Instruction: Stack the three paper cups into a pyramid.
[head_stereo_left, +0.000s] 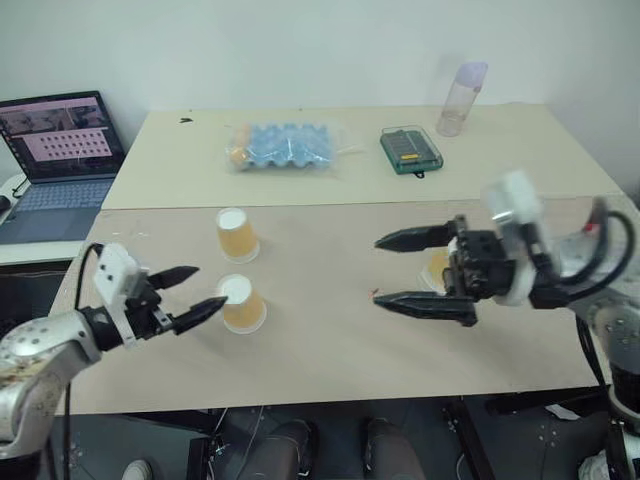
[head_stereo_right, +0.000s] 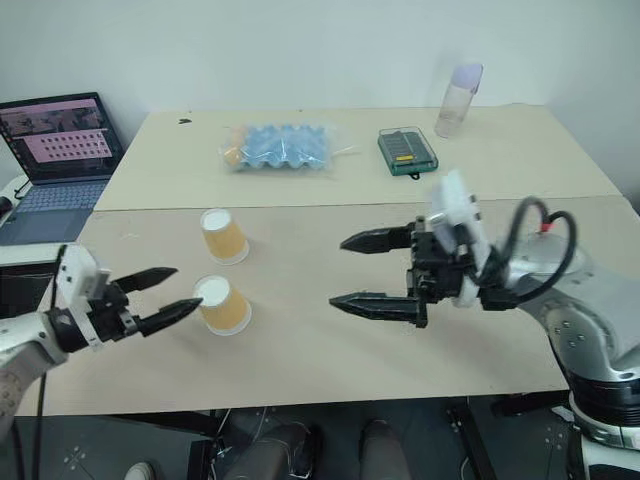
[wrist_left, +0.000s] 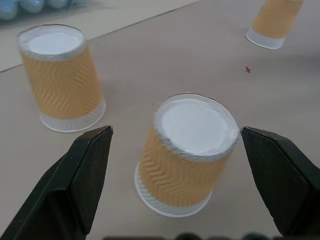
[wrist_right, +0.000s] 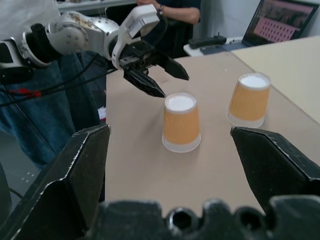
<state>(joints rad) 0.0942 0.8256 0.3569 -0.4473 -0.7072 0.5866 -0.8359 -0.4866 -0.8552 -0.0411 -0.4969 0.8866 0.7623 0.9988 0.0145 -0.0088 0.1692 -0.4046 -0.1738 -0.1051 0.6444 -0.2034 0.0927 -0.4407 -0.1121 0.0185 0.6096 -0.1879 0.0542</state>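
Two upturned cups (head_stereo_right: 222, 303) (head_stereo_right: 222, 236) stood apart near the table's (head_stereo_right: 300, 370) left edge; bare tabletop lay between them and the third cup (head_stereo_left: 437, 268) toward the right edge

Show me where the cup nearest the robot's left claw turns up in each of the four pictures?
Left eye view: the near cup, upside down, just ahead of the open left gripper.
Right eye view: same cup, left of centre.
Left wrist view: centre, between the two black fingers.
Right wrist view: middle, left gripper behind it.
Shared landmark: the second cup standing beside it.
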